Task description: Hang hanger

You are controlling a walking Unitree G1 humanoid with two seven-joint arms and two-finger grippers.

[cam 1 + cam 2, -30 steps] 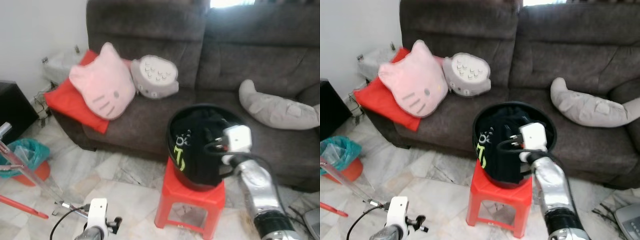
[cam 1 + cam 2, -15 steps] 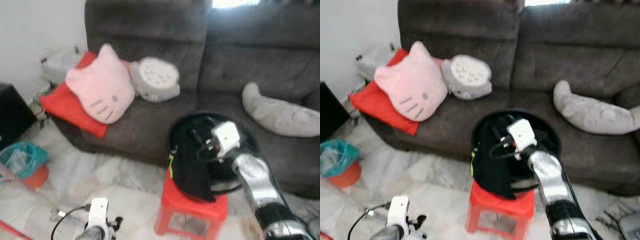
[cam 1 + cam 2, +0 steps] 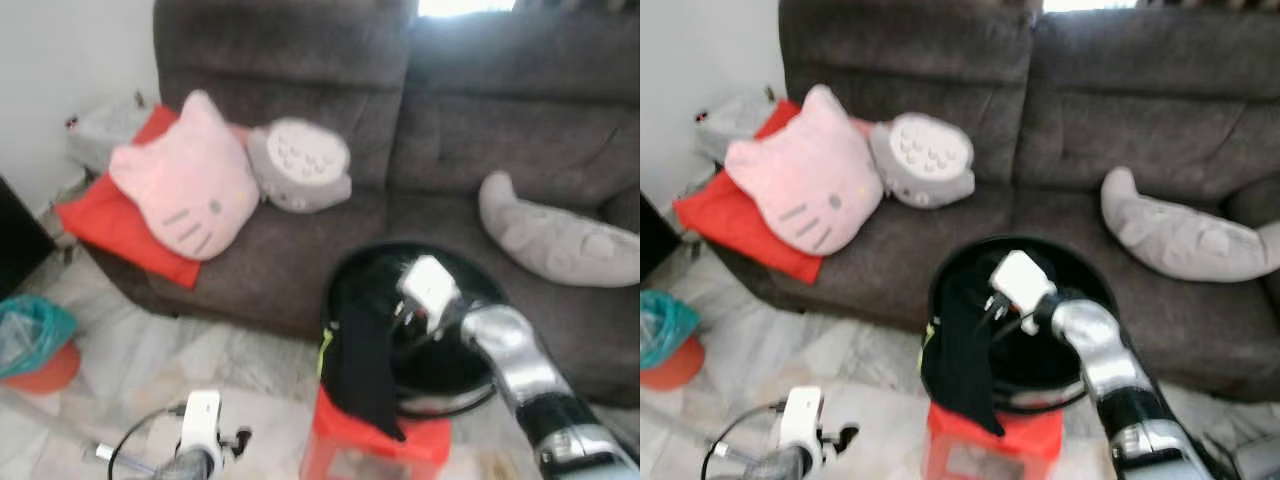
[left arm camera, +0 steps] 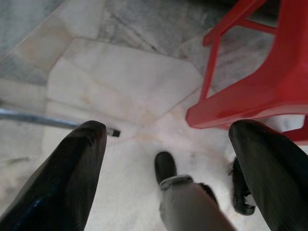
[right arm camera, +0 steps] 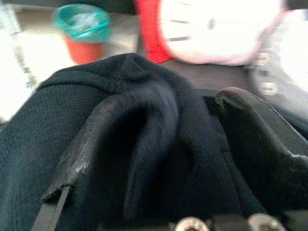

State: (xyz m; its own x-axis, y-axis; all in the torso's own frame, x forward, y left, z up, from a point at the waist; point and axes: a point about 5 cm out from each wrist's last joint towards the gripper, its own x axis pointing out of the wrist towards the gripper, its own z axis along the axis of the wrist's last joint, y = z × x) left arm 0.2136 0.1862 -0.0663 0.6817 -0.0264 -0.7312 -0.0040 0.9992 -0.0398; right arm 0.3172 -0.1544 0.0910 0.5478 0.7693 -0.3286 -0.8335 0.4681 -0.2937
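Over the last second the right arm has moved down and across over the black basket [image 3: 450,370]; a moment ago the black garment lay bunched inside, and now it spills over the rim and hangs down in front of the red stool [image 3: 375,450] that carries the basket. The whole view has also slid a little, so the head has turned; the sofa [image 3: 400,120] and its cushions have not moved.

The right gripper [image 5: 159,159] sits at the top of the cloth, just inside the basket's near rim. From its wrist camera, one finger [image 5: 96,139] and its partner lie either side of a thick fold of dark fabric, so I'd say it is open around the garment. The left gripper [image 4: 168,159] hangs low over the marble floor [image 4: 120,82] beside the stool, fingers spread wide with nothing between them.

As for a hanger, I can't make one out anywhere; if it is inside the cloth, the folds hide it. A thin metal rod [image 4: 38,118] lies on the floor near the left arm, and I cannot tell what it belongs to. My guess is the job is early: the garment still lies in the basket and over its rim, and nothing has been hung anywhere yet.
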